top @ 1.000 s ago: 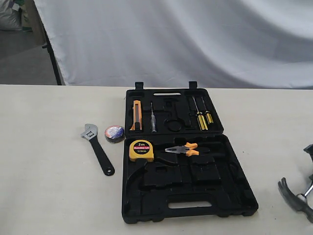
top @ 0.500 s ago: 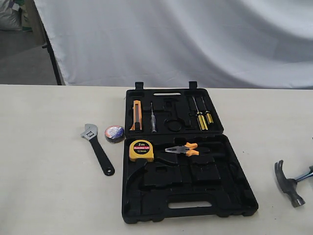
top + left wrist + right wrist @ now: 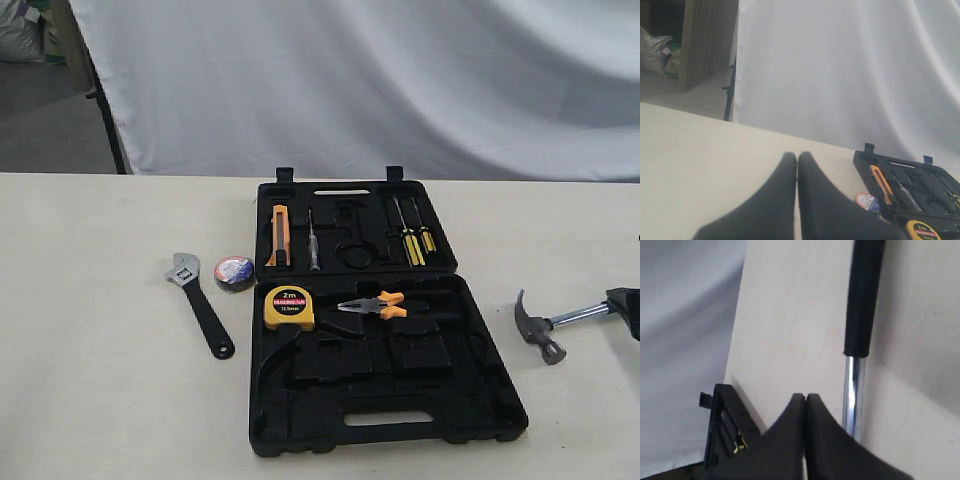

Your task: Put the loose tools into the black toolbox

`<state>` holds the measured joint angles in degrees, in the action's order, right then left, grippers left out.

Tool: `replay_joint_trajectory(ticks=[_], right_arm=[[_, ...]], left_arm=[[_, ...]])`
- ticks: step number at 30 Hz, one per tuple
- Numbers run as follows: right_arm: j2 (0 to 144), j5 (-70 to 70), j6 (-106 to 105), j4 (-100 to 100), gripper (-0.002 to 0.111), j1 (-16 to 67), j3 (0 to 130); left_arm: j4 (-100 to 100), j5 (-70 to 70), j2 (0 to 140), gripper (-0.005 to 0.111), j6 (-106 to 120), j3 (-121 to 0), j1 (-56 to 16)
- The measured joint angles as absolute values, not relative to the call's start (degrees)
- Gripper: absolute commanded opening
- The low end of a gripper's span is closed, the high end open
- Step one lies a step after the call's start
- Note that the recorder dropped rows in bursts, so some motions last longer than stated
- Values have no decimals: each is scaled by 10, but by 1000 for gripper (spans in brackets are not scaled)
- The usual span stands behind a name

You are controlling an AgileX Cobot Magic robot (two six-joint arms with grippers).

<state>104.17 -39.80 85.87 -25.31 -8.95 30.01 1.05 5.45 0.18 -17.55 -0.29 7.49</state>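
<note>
The toolbox lies open mid-tabletop. Right of it is the hammer, head toward the toolbox, shaft just beside the right claw, pinched tight on nothing. Wrench and tape roll lie left of the toolbox. Left claw likewise closed, empty

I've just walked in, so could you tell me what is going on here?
A two-armed robot is packing loose tools into the open black toolbox. The claw hammer is right of the box, its shaft beside the shut right gripper; whether it is gripped is unclear. The wrench and tape roll lie on the table left of the box. The left gripper is shut, holding nothing.
</note>
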Motion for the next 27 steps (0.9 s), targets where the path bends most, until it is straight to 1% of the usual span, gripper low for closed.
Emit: replay_joint_trajectory(ticks=[6, 9, 12, 14, 15, 16, 18, 20, 21, 23, 27], right_arm=[[1042, -418, 875, -303, 0, -90, 300], [1043, -476, 761, -355, 0, -90, 302], [1043, -579, 616, -444, 0, -90, 334], [1043, -598, 587, -496, 0, -88, 375], [1043, -578, 587, -520, 0, -88, 404], [1043, -534, 598, -543, 0, -87, 438], [1042, -401, 665, -632, 0, -77, 509], [1042, -300, 779, -757, 0, -64, 565], [1043, -272, 841, -832, 0, -58, 593], [1044, -267, 933, -929, 0, -46, 642], [1044, -370, 1002, -978, 0, -29, 741]], left_arm=[[11, 54, 2, 1, -175, -3, 75], [11, 54, 2, 1, -175, -3, 75], [11, 54, 2, 1, -175, -3, 75], [11, 54, 2, 1, -175, -3, 75], [11, 54, 2, 1, -175, -3, 75], [11, 54, 2, 1, -175, -3, 75], [11, 54, 2, 1, -175, -3, 75], [11, 54, 2, 1, -175, -3, 75], [11, 54, 2, 1, -175, -3, 75], [11, 54, 2, 1, -175, -3, 75], [11, 54, 2, 1, -175, -3, 75]])
